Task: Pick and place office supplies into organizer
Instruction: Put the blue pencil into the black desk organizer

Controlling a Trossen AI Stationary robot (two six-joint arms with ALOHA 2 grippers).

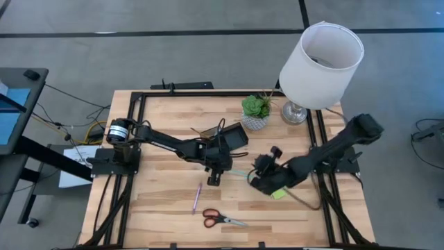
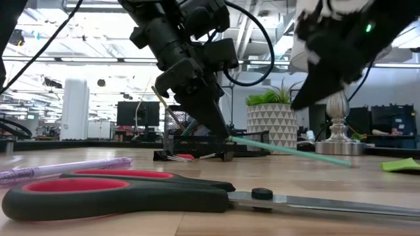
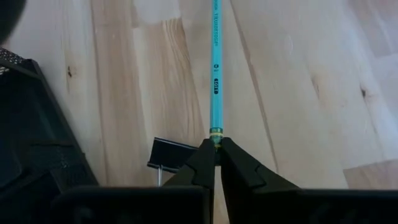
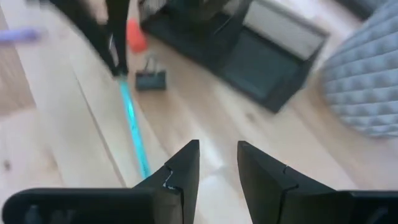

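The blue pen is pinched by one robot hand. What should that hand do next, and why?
Probably hold it still for the right gripper to take, then let go. The left gripper is shut on the pen at one end; its far end looks to rest on the table, and the black tray sits close by.

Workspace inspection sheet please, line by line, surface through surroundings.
Surface: wooden table, no spills seen.
Job's things: teal pen pinched at one end; purple pen and red-handled scissors lying loose; lime-green sticky-note pad by the right arm; black organizer near the plant.
Clutter: black binder clip, potted plant, lamp.
Grippers: left pincer shut on the teal pen; right pincer open, empty.
Cables: loops on both arms.
Surroundings: office with desks and screens.
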